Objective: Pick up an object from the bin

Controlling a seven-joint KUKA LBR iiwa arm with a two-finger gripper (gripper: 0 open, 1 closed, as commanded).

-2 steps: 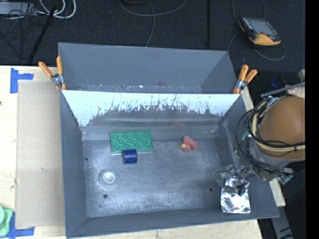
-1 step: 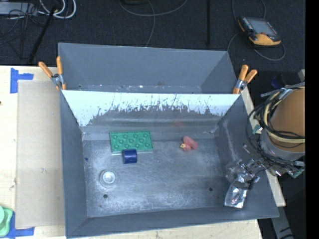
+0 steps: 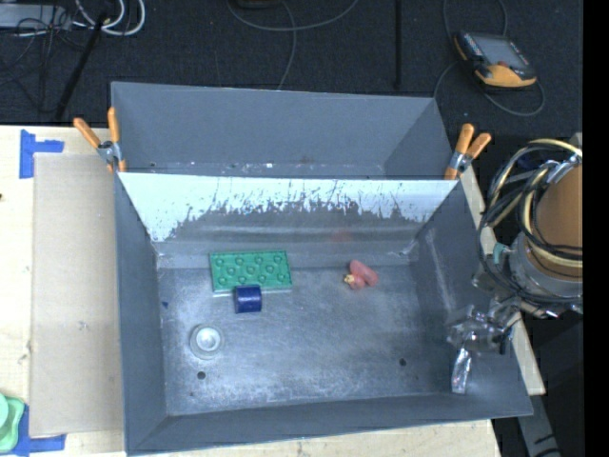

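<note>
End effector, grip state unclear, well apart from the small pink piece.

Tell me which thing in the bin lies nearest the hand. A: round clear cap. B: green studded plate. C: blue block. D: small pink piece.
D: the small pink piece lies closest to the hand on the right; the green studded plate, blue block and round clear cap all lie further left.
</note>
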